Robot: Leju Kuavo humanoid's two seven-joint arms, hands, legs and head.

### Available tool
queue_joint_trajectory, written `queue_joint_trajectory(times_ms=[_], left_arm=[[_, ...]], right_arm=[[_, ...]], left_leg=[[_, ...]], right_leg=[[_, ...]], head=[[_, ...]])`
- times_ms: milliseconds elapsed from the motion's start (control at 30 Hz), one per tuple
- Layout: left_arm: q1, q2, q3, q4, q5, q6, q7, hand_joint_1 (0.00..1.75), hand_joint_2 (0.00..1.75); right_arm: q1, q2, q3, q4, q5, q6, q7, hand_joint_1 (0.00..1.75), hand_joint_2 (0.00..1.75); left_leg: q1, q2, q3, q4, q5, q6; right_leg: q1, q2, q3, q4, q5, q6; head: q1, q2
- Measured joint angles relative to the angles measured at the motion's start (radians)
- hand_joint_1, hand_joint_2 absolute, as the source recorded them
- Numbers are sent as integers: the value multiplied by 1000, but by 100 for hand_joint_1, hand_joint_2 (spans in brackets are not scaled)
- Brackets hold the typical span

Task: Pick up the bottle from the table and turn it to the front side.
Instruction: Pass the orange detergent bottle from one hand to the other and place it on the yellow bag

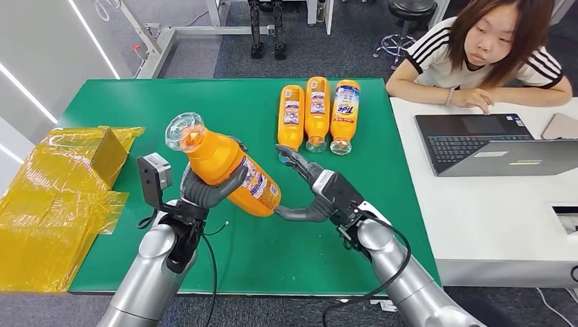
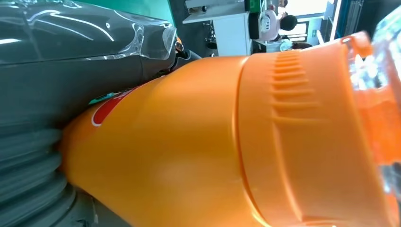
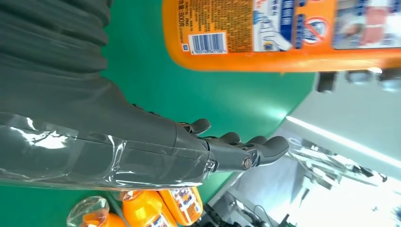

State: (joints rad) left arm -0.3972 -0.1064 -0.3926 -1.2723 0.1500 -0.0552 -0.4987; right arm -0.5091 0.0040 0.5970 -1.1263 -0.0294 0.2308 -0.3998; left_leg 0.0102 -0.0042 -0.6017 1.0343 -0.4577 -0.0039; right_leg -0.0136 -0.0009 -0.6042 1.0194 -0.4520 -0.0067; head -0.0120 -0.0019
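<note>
Green counter [image 1: 225, 92] below; our left hand [image 1: 204, 191] fingers grip bottle [image 1: 225, 167] aloft, cap tilted up-left; right hand [image 1: 317, 191] spread, empty.

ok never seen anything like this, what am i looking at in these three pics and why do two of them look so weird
This is a humanoid robot with two silver arms, each ending in a many-fingered hand. The wide picture is from a camera on the robot's head, looking down at a green table. The other two come from cameras at its wrists, very close up and turned sideways, which is why they look odd.

The left hand holds an orange bottle lifted off the table and tilted, with its clear cap up. The left wrist view shows that same bottle up close. The right hand is open, its fingers spread beside the bottle's base.

Three more orange bottles lie side by side at the far edge. Yellow plastic wrapping sits to the left. A person sits at a white desk with a laptop.
</note>
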Motion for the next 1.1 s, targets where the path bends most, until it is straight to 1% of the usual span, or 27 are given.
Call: queue_joint_trajectory(times_ms=[233,467,533,600,700,767,833,900,1033,1100], left_arm=[[17,15,0,-5,-32,27,-25,175,175],[28,21,0,-5,-60,43,-44,175,175],[28,21,0,-5,-100,68,-54,175,175],[28,24,0,-6,-200,136,-67,175,175],[26,38,0,-19,-424,267,-68,175,175],[20,57,0,-39,-613,351,-40,175,175],[8,88,1,-62,-799,419,-1,175,175],[-3,119,5,-85,-895,445,22,175,175],[-8,155,10,-113,-949,457,38,175,175],[-9,178,11,-122,-1026,484,66,175,175]], right_arm=[[133,-34,-53,-178,22,-41,-18,0,175],[221,-38,-90,-304,67,-72,-27,0,175],[236,-38,-97,-328,76,-71,-28,0,175],[248,-38,-104,-352,89,-69,-28,0,175],[266,-38,-117,-385,111,-67,-27,0,175],[281,-38,-126,-406,126,-69,-26,0,175],[297,-38,-139,-427,136,-70,-24,0,175],[311,-38,-154,-443,142,-70,-23,0,175],[324,-38,-171,-461,145,-69,-23,0,175],[329,-39,-176,-467,145,-68,-24,0,175]], left_leg=[[0,0,0,0,0,0],[0,0,0,0,0,0],[0,0,0,0,0,0],[0,0,0,0,0,0],[0,0,0,0,0,0],[0,0,0,0,0,0],[0,0,0,0,0,0],[0,0,0,-1,0,0],[0,0,0,-1,0,0],[0,0,0,-1,0,0]], right_leg=[[0,0,0,0,0,0],[0,0,0,0,0,0],[0,0,0,0,0,0],[0,0,0,0,0,0],[0,0,0,0,0,0],[0,0,0,0,0,0],[0,0,0,0,0,0],[0,0,0,0,0,0],[0,0,0,0,0,0],[0,0,0,0,0,0]], head=[[0,0],[0,0],[0,0],[0,0],[0,0],[0,0],[0,0],[0,0],[0,0],[0,0]])
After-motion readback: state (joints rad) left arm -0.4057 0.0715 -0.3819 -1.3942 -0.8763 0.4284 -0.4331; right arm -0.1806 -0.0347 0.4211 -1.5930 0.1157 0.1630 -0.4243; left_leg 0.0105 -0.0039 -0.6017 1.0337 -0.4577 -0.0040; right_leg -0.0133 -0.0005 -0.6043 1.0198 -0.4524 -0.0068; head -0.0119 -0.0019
